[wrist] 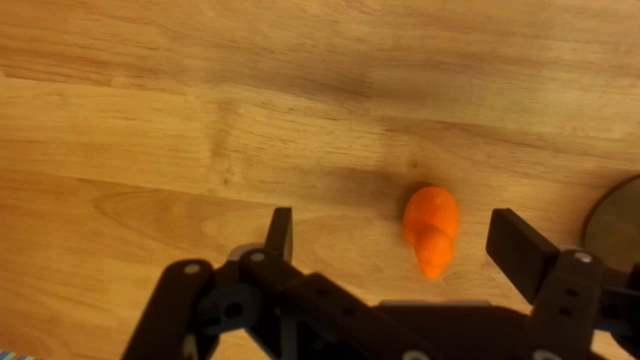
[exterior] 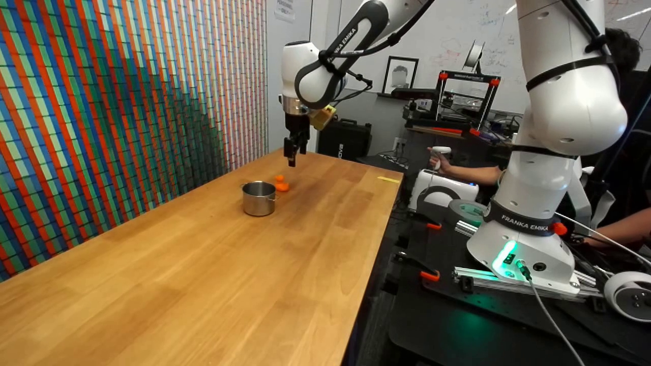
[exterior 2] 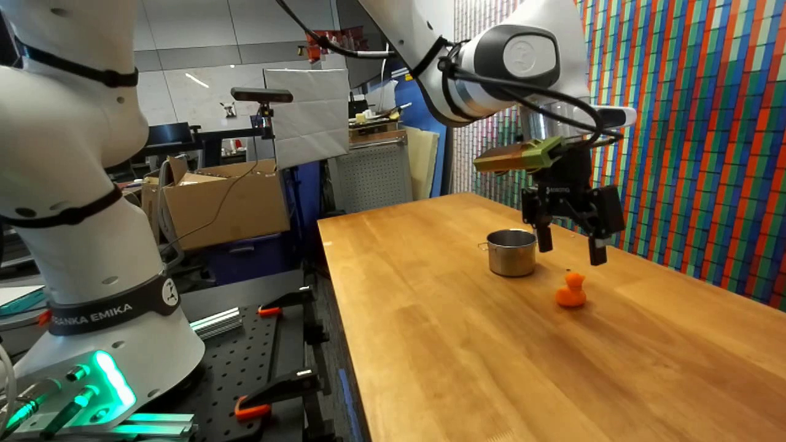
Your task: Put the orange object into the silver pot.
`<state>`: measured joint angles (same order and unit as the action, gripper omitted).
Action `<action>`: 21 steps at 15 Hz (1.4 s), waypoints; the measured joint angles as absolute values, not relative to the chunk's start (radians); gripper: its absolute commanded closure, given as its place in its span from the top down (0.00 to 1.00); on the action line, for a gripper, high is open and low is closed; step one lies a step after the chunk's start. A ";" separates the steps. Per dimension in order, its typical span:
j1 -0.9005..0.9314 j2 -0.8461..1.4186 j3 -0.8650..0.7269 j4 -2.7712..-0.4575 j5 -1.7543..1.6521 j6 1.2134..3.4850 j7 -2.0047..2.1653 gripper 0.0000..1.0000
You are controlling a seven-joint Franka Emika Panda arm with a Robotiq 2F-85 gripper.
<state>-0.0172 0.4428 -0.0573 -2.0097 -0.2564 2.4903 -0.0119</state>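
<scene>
A: Where is the orange object point(exterior: 281, 186) in an exterior view?

B: A little left of the frame's centre, standing on the wooden table point(exterior: 315, 264), just right of the silver pot point(exterior: 258, 203). From this angle their edges meet in the picture.

A: And the gripper point(exterior: 298, 157)?

B: Higher in the frame and slightly to the right, fingers pointing down, well above the wooden table. It's seen too nearly from the side for me to tell how far apart the jaws are.

A: In an exterior view the gripper point(exterior 2: 571, 253) sits at the right, and there the jaws are plainly spread.

B: With the orange object point(exterior 2: 571, 294) where?

A: Upright, right of centre, directly below the gap between the fingertips in the picture. The silver pot point(exterior 2: 511, 256) is to its upper left, apart from it.

B: Does the wrist view agree?

A: Yes. The gripper point(wrist: 393, 214) reaches up from the bottom, jaws wide apart. The orange object point(wrist: 432, 225) shows between them, right of centre, closer to the right-hand finger, with wood visible on either side.

B: And the silver pot point(wrist: 615, 225)?

A: Cut off by the right edge, just beyond that same finger.
</scene>
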 measured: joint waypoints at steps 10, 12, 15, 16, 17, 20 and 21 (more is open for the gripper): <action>0.022 0.644 -0.055 -1.890 -0.208 2.542 0.088 0.74; 0.034 0.670 -0.055 -1.875 -0.205 2.546 0.102 0.58; 0.038 0.694 -0.056 -1.856 -0.202 2.558 0.112 0.34; 0.038 0.695 -0.057 -1.850 -0.202 2.561 0.113 0.27; 0.038 0.696 -0.058 -1.844 -0.202 2.562 0.113 0.18; 0.038 0.704 -0.068 -1.834 -0.202 2.576 0.112 0.17; 0.038 0.704 -0.068 -1.833 -0.202 2.576 0.112 0.17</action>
